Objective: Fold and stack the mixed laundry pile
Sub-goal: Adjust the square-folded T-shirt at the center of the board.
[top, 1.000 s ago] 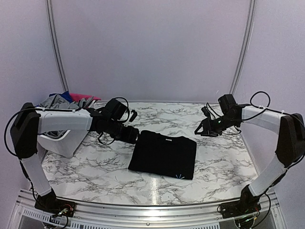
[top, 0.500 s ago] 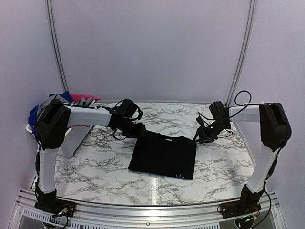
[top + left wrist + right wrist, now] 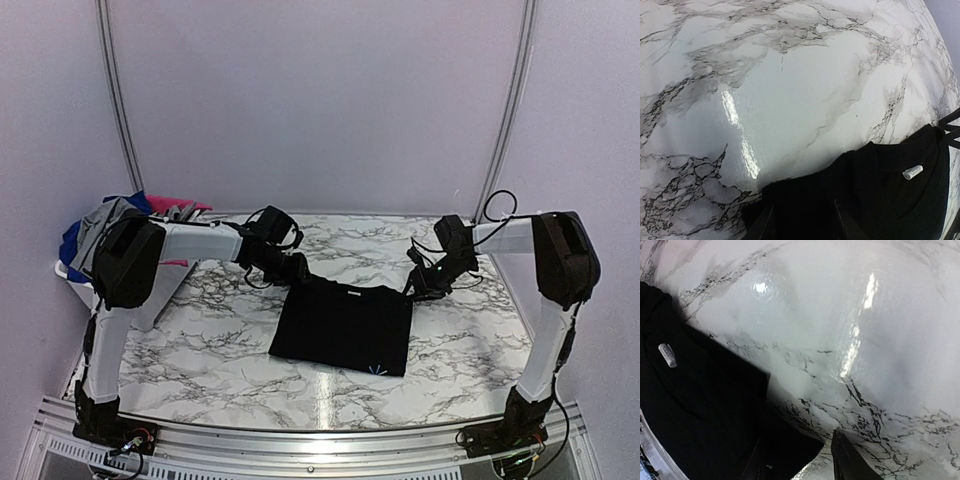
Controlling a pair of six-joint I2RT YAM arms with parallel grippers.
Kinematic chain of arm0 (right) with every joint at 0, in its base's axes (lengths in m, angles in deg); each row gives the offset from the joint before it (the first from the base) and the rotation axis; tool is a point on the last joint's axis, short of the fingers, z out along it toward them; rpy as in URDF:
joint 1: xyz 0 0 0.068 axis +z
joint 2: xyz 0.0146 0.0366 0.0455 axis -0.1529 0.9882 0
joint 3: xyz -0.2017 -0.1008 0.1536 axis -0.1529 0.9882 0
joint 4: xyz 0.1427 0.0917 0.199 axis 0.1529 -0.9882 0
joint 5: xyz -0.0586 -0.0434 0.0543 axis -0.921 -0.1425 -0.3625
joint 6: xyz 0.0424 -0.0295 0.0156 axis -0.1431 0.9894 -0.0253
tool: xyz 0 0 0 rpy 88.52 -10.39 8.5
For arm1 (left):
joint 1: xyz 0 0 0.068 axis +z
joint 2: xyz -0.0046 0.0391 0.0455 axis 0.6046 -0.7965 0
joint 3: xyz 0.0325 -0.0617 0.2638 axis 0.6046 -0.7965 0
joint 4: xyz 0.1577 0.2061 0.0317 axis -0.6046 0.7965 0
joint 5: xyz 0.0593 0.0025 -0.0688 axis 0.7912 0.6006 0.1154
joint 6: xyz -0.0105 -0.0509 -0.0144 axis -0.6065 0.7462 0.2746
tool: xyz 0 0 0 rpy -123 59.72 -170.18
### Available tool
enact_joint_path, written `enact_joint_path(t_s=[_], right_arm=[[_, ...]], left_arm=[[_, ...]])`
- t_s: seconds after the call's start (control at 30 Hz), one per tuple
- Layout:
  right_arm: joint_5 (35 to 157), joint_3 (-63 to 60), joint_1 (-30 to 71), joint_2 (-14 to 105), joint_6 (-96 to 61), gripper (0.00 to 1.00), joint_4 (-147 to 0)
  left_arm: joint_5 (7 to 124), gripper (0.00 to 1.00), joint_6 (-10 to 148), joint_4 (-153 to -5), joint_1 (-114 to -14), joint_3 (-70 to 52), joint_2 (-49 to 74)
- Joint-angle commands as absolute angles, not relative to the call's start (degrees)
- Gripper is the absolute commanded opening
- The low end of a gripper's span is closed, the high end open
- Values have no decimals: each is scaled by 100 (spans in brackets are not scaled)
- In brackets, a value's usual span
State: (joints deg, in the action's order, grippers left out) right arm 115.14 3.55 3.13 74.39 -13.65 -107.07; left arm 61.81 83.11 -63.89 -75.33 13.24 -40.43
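Here, left claw (image 3: 298, 271) and right claw (image 3: 410, 288) at black garment (image 3: 345, 325) corners.

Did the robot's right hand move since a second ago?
Yes. The right gripper moved down to the far right corner of the black shirt, which stayed put.

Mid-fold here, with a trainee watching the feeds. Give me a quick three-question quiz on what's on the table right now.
1. True or false: the black shirt lies folded flat on the marble table.
2. Where on the shirt are the left gripper and right gripper? A) its near corners B) its far corners C) its middle
3. Fill in: the heaped pile of garments sits at the table's ____ edge.
Key: 1 true; 2 B; 3 left.
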Motion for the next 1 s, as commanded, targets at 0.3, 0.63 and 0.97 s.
enact_joint_path(t_s=[0.3, 0.63, 0.97], right_arm=[[12254, 65, 307, 7410, -1285, 0, -10573], [12115, -90, 327, 6922, -1456, 0, -10488], [11821, -436, 361, 7715, -1513, 0, -10174]], left_arm=[[6101, 12, 8209, -6381, -7434, 1424, -3888], [6224, 0, 8084, -6576, -7288, 866, -3254], [6356, 0, 8156, -6681, -7068, 839, -3651]])
